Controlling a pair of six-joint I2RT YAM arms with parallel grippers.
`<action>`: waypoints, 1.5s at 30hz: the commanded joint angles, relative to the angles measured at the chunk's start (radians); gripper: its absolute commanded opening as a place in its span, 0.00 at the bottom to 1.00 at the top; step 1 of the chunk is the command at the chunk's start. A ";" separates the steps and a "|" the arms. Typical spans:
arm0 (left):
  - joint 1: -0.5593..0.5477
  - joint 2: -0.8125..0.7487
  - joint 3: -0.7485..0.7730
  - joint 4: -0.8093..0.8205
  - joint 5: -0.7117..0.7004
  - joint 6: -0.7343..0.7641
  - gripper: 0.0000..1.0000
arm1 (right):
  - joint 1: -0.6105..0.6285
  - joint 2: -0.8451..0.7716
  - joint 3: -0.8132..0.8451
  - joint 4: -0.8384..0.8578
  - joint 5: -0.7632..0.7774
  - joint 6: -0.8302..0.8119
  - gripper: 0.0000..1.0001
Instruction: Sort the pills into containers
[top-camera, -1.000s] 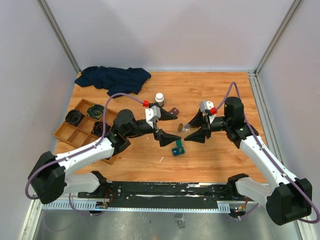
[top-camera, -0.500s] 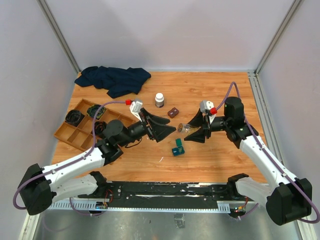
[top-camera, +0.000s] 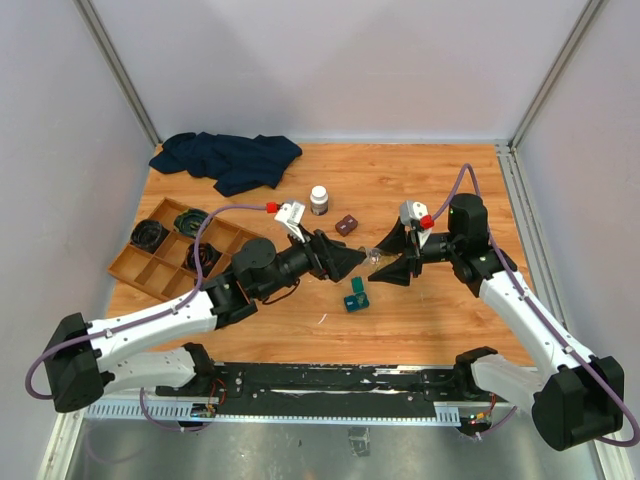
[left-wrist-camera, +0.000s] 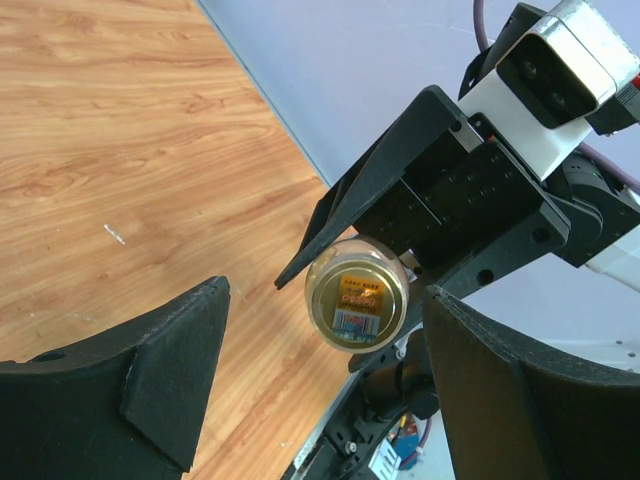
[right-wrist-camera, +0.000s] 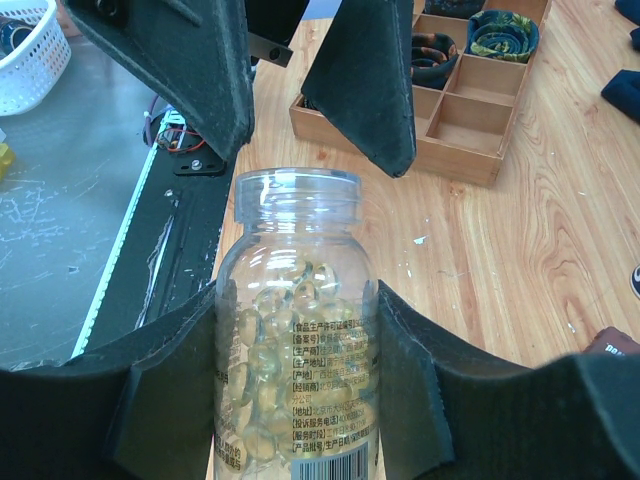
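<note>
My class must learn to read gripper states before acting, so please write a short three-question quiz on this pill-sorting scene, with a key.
1. True or false: the right gripper is shut on the clear pill bottle.
2. Multiple choice: the teal case is A) lying on the table; B) held up in the air; C) clamped between two fingers.
3. Fill in the blank: the left gripper is ____ and holds nothing.
Key: 1 true; 2 A; 3 open.
</note>
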 joint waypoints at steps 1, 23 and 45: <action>-0.018 0.033 0.065 -0.003 -0.027 0.023 0.81 | -0.012 -0.007 0.028 0.021 -0.008 -0.003 0.01; -0.043 0.069 0.093 -0.015 0.038 0.021 0.54 | -0.011 -0.010 0.028 0.021 -0.007 -0.002 0.01; 0.017 0.093 0.042 0.079 0.409 0.423 0.14 | -0.011 -0.012 0.028 0.019 -0.011 0.000 0.01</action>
